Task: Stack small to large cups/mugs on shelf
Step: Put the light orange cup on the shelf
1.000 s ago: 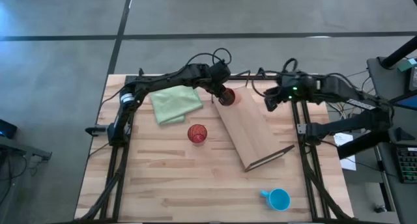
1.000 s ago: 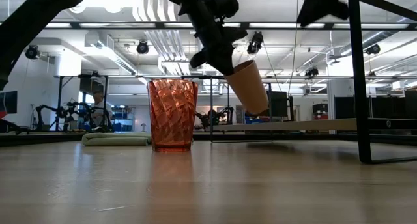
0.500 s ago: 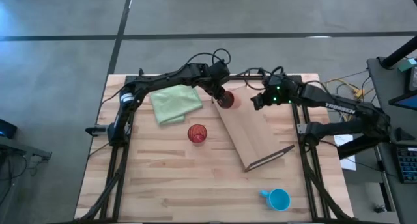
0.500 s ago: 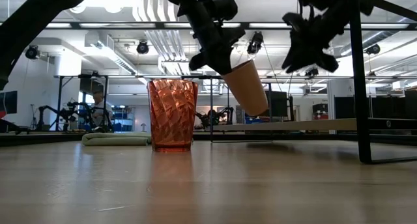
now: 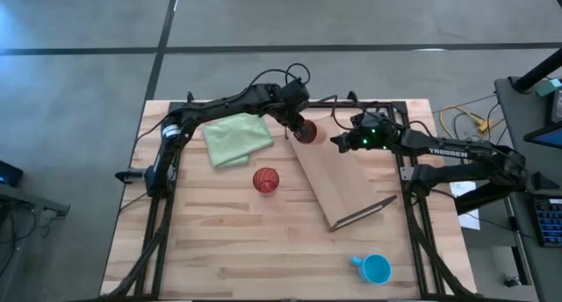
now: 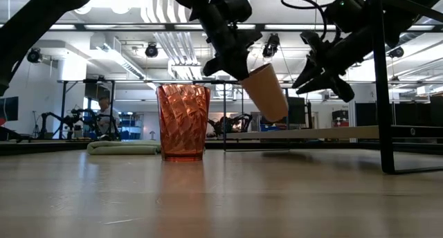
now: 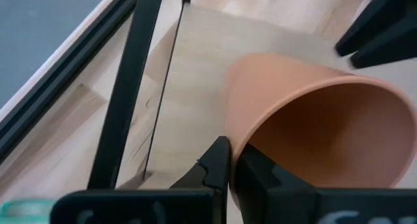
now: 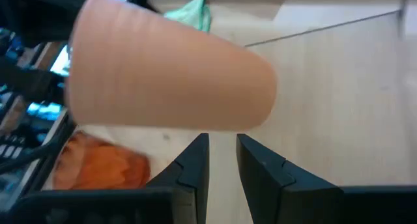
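Note:
My left gripper (image 5: 297, 122) is shut on the tan-orange cup (image 5: 305, 132) above the far end of the wooden shelf (image 5: 338, 179). The cup also shows in the low view (image 6: 265, 93), tilted and clear of the board. My right gripper (image 5: 338, 140) is open just right of the cup, near its base (image 8: 260, 87), touching nothing. The translucent red-orange cup (image 5: 265, 180) stands upright on the table left of the shelf. The blue mug (image 5: 375, 269) stands near the table's front right. My left gripper pinches the tan-orange cup's wall at the rim (image 7: 236, 140), one finger (image 7: 218, 162) outside and one (image 7: 260, 175) inside. The fingers come from above and from the left, slanting down. The cup hangs tilted, mouth up toward the gripper and base down to the right, lifted clear of the shelf.
A pale green folded cloth (image 5: 237, 137) lies at the far left of the table. The shelf lies slantwise, with a dark wire frame (image 5: 364, 212) at its near end. A dark frame post (image 6: 381, 79) stands at the right in the low view.
My right gripper has gone toward the table's left edge and down, coming close to the base of the tan-orange cup. My left gripper and the cup have kept still.

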